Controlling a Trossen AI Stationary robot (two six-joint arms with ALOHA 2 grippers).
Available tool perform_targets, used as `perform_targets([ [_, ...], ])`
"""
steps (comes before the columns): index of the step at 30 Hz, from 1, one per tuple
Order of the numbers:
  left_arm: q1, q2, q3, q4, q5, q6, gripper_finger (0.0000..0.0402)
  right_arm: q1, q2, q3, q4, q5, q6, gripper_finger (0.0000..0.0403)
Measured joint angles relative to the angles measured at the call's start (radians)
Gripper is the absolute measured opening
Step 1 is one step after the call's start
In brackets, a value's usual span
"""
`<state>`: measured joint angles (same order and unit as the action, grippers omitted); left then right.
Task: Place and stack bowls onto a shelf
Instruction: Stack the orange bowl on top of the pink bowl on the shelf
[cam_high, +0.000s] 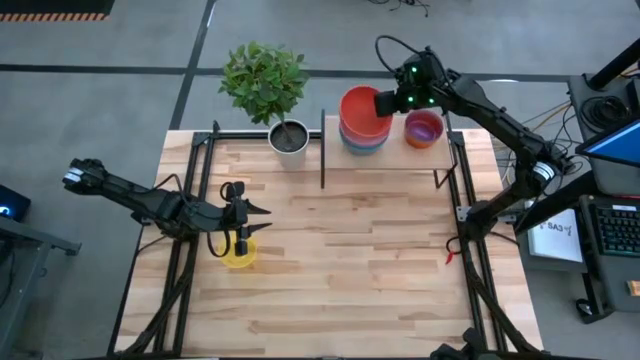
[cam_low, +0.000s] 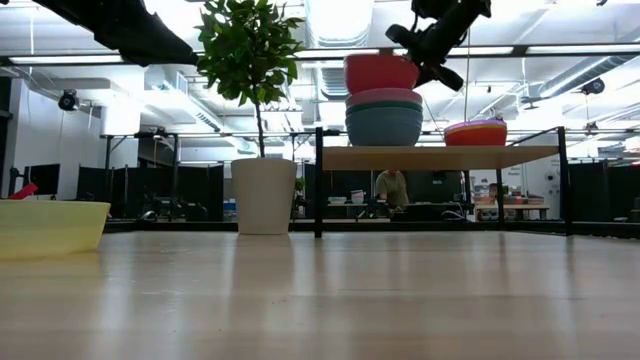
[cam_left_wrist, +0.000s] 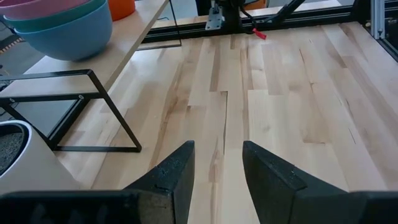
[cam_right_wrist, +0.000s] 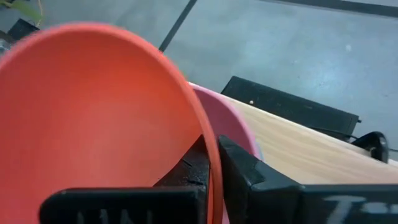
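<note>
Red bowl atop pink, teal, blue bowls

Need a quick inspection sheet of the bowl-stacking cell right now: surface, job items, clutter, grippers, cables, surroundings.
Surface: plank tabletop, mostly bare.
Job's things: shelf holds a stack of blue bowl, teal bowl and pink bowl; red bowl held just above it, not yet seated. Beside it, purple bowl nested in orange bowl. Yellow bowl on the table.
Clutter: potted plant next to the shelf.
Grippers: right gripper shut on the red bowl's rim; left gripper open, empty, above the yellow bowl.
Cables: loose cables at the right, off the table.
Surroundings: person seated far behind the shelf.
</note>
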<state>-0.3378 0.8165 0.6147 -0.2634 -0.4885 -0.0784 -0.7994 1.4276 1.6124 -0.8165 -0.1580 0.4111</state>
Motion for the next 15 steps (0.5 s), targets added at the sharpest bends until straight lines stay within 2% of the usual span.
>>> perform_targets([
  [9,0.0,0.0,0.0,0.0,0.0,0.0,0.0119,0.0,0.001,0.0,0.0,0.005,-0.002,0.007],
  [15,0.0,0.0,0.0,0.001,0.0,0.0,0.0119,-0.006,0.001,0.0,0.0,0.053,-0.009,0.0099],
])
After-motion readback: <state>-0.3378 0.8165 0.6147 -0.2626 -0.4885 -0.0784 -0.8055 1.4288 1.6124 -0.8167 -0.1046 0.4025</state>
